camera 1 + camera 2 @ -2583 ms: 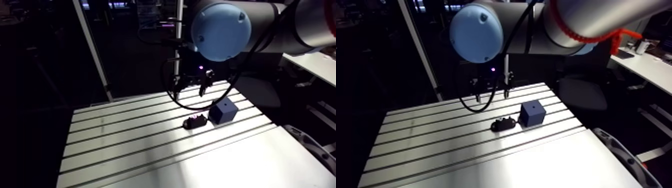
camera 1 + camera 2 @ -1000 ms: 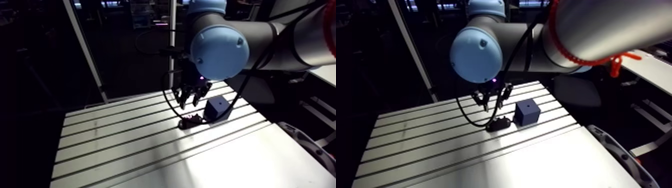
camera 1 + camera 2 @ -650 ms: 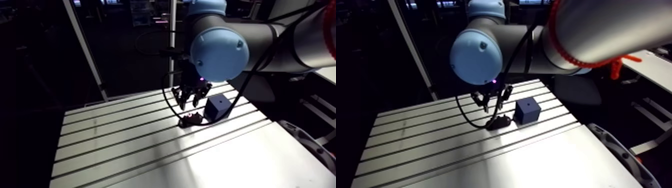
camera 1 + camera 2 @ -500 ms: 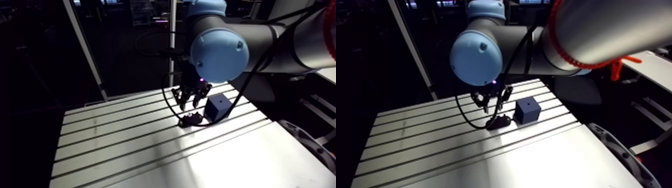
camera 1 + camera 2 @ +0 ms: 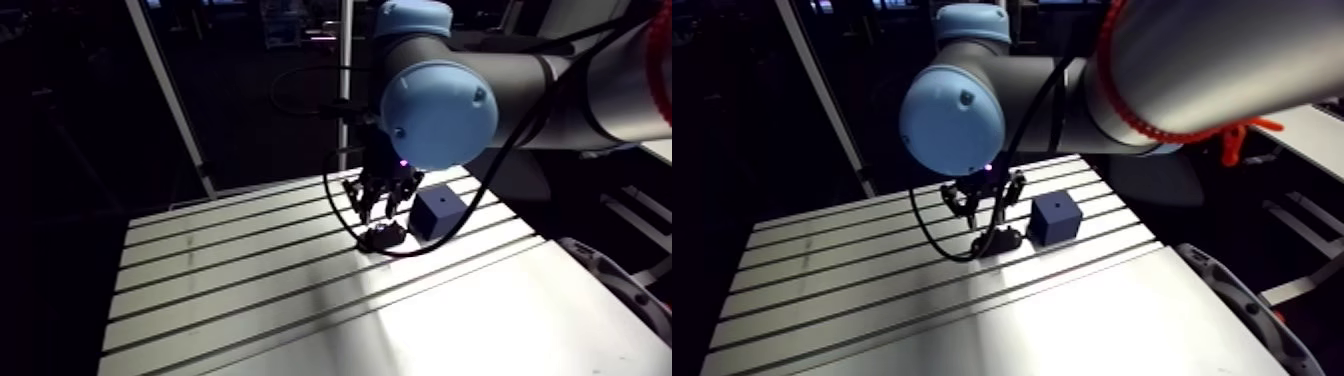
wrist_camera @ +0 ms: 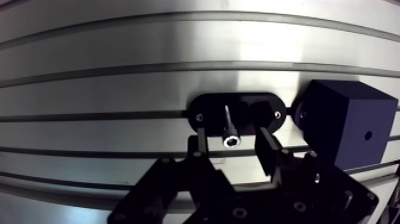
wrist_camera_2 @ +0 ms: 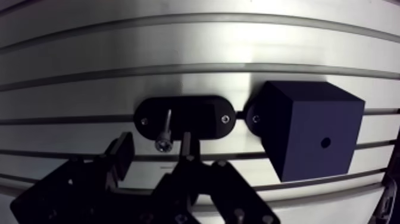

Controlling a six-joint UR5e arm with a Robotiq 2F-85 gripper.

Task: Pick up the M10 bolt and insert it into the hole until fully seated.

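M10 bolt point(image 6: 228, 127) stands in black holder point(image 6: 208, 110), untouched between open empty jaws, blue cube point(image 6: 342, 119) just beside

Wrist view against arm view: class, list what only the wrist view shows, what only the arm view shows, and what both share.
Only the wrist view: the bolt itself, socket head up, with the gripper open and one finger on each side of it. Only the arm view: the arm's light-blue joint cap and the table's outer edges. Both: the black holder, the dark blue block close beside it, and the slotted table.
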